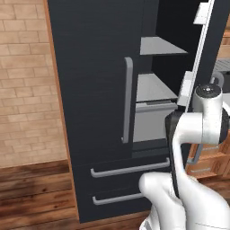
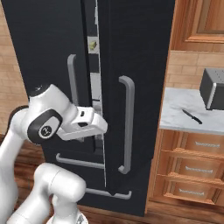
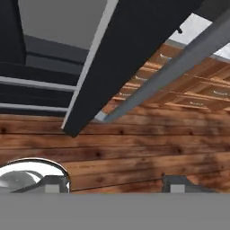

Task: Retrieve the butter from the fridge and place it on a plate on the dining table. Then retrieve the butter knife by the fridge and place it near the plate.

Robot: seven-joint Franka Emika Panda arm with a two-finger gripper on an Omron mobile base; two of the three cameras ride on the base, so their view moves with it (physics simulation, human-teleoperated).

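End effector (image 3: 112,185) open, empty, beside the fridge (image 2: 131,52) door edge; butter knife (image 2: 191,116) well apart, on counter (image 2: 175,111).

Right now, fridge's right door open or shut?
Open. The right door is swung out edge-on, and grey shelves show inside the fridge; left door shut.

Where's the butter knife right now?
In the right base view the butter knife lies on the marble counter right of the fridge, just left of the grey toaster, above the wooden drawers.

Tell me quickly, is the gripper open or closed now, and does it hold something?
Gripper: open, holding nothing, beside the edge of the opened fridge door.
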